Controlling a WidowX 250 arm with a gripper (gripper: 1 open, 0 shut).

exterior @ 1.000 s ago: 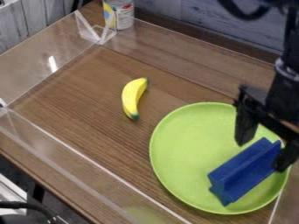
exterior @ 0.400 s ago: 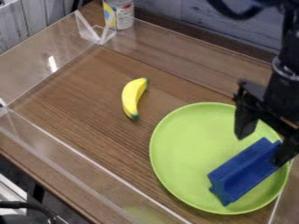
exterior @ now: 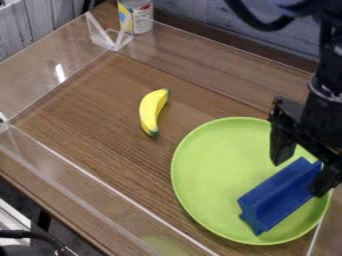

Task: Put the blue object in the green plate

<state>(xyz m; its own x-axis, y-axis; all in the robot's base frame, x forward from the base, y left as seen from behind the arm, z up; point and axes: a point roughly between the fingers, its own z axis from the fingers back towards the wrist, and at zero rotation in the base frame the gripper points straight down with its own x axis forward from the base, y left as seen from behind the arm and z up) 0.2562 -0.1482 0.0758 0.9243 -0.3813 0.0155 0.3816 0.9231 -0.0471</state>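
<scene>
In the single camera view, the green plate (exterior: 221,175) sits at the near right of the wooden counter (exterior: 107,90), and the blue object (exterior: 281,197) lies inside it, on the plate's right-hand part with its lower end close to the near rim. It rests flat on the plate surface, angled from lower left to upper right, which reads as a block that has been set down rather than one being carried. By that showing the task looks finished, or very nearly so.

The end effector (exterior: 302,160) hangs above the upper end of the block, pointing down, its dark fingers (exterior: 282,142) spread wide to either side. They grip nothing: the left one stands clear of the block over bare plate, while the right one comes down beside the block's top end. Whether that right finger touches the blue surface I cannot quite tell, as dark metal and shadow run together there. The wide spread suits a release, leaving room to lift away without dragging the block.

The yellow banana (exterior: 154,110) lies well apart on the counter to the plate's left, outside the rim and out of the arm's way. At the far edge stands a small container (exterior: 134,15), and clear walls (exterior: 40,70) fence the counter in
</scene>
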